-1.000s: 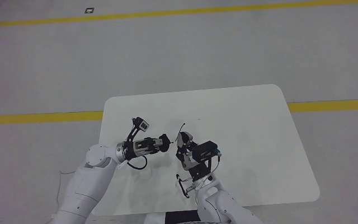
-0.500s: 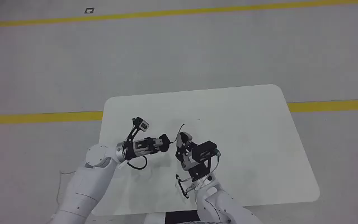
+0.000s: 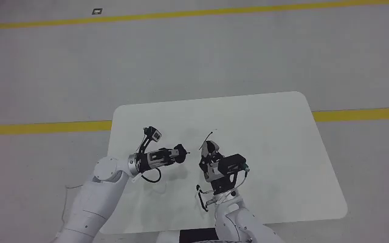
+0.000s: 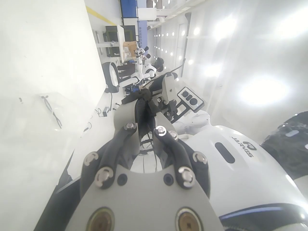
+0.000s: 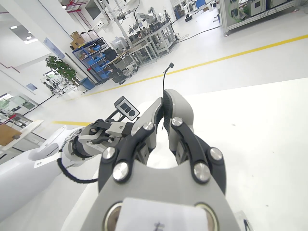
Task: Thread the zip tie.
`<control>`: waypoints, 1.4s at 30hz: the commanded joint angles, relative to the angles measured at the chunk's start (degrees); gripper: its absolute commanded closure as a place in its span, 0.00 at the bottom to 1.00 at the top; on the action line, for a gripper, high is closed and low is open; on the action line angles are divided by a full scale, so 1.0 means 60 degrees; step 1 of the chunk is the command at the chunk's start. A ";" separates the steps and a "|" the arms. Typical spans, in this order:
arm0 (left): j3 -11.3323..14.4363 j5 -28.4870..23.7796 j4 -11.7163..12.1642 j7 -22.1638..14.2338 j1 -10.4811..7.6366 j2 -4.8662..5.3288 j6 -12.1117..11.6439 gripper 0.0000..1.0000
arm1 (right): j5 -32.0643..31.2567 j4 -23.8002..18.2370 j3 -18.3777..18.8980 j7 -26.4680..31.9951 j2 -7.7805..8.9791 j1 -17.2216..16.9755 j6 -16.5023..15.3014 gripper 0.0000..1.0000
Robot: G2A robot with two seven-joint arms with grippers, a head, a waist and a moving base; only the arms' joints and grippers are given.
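Observation:
A thin black zip tie (image 5: 164, 82) stands up from my right gripper (image 5: 163, 100), which is shut on its strap, with the head at the free upper end. In the top view the right gripper (image 3: 209, 149) hovers over the white table (image 3: 273, 133) near its front middle, and the zip tie (image 3: 210, 137) points away from me. A short gap to its left, my left gripper (image 3: 181, 152) faces it. The left gripper (image 4: 144, 96) has its fingers pressed together; I cannot make out anything between its black pads.
Several spare black zip ties (image 4: 51, 111) lie in a clear bag on the table. The table's right half and far side are bare.
My right gripper has moved to the right with the zip tie, away from the left gripper, opening a gap between them. The left arm has barely moved.

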 commanded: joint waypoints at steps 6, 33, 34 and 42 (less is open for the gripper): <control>-0.0029 0.0386 -0.0174 0.0408 0.0112 -0.0040 0.0001 1.00 | 0.0017 0.0126 -0.0025 0.0051 -0.0071 0.0036 0.0000 1.00; -0.0203 0.0509 -0.0493 0.0613 0.0320 -0.0134 0.0001 1.00 | 0.0294 0.0583 -0.0482 0.0013 -0.0204 0.0588 0.0000 1.00; -0.0203 0.0509 -0.0493 0.0613 0.0320 -0.0134 0.0001 1.00 | 0.0306 0.0601 -0.0501 0.0004 -0.0205 0.0609 0.0000 1.00; -0.0203 0.0509 -0.0493 0.0613 0.0320 -0.0134 0.0001 1.00 | 0.0443 0.0679 -0.0623 -0.0033 -0.0190 0.0731 0.0000 1.00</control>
